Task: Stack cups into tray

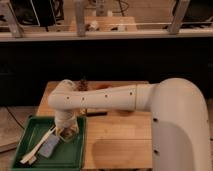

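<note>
We are hovering our gripper (66, 133) over the tray (35, 129), whose long axis is running left-right; we cannot tell the gripper's grip or the cup's orientation.

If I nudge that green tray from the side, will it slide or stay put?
The tray looks like thin plastic on smooth wood, so it probably slides easily. Its raised rim should keep the contents in. The gripper hangs over its right side; downward contact there might pin or tilt it.

Behind the light wooden surface (115, 135) we see a dark wall under a pale rail (105, 34) with grey posts. The end effector (66, 132) hangs low at the surface's front-left.
</note>
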You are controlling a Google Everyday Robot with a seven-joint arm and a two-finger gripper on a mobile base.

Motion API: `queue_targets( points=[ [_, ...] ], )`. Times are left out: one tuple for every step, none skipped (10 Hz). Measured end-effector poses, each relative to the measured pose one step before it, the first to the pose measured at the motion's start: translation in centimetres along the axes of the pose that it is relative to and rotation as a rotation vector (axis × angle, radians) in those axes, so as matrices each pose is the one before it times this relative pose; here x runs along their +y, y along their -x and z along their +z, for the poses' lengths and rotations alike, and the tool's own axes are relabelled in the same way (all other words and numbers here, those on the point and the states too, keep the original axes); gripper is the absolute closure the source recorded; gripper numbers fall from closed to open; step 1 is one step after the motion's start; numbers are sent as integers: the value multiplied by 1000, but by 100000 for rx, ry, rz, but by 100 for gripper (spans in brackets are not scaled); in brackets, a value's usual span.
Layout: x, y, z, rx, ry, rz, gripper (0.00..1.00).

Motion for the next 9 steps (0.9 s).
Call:
queue_targets(
  points=[
    [-279, -47, 314, -1060, 1679, 276, 100],
    [-384, -65, 258, -835, 1470, 105, 100],
    [-141, -68, 96, -326, 826, 216, 100],
    [-59, -81, 27, -189, 910, 380, 100],
    [-106, -64, 56, -240, 984, 366, 100],
    [-68, -31, 26, -165, 708, 188, 100],
    [-133, -26, -12, -123, 553, 66, 100],
    [-74, -91, -86, 31, 492, 182, 100],
    [-40, -75, -76, 102, 222, 78, 100]
  ],
)
